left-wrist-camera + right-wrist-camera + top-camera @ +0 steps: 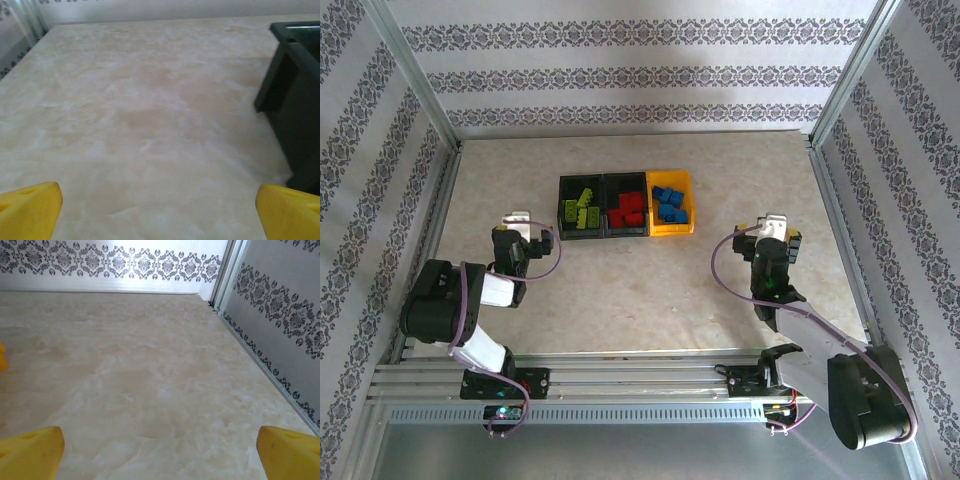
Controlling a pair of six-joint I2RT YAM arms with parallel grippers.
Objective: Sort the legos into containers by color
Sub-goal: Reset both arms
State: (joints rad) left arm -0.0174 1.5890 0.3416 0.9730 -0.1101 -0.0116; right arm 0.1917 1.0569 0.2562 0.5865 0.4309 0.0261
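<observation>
The row of three small open-topped plastic bins (603, 176) is sitting on the beige marbled table (650, 290), toward 12 o'clock from its middle. The lime green studded bricks (582, 210) are lying in the left black bin (561, 205), the red studded bricks (628, 208) in the middle black bin (625, 233), and the blue studded bricks (670, 203) in the yellow-orange bin (670, 229). No loose brick is showing on the table, so I am judging the sorting as done.

The left pincer (525, 225) is hovering at about 8 o'clock of the bins and the right pincer (778, 228) at about 4 o'clock. Both are standing wide apart and are holding nothing.

I am expecting such bricks to be light, hard and a little slippery, so a pincer should be taking one across its two flat side walls, not over the studs.

The bricks are lying in heaps, so their exact count is hard to make out. In the left wrist view the dark bin wall (295, 115) is being cut off at 3 o'clock and is hiding its inside. In the right wrist view a small yellow bit (1, 360) is peeking in at 9 o'clock, and I cannot tell what it is.
</observation>
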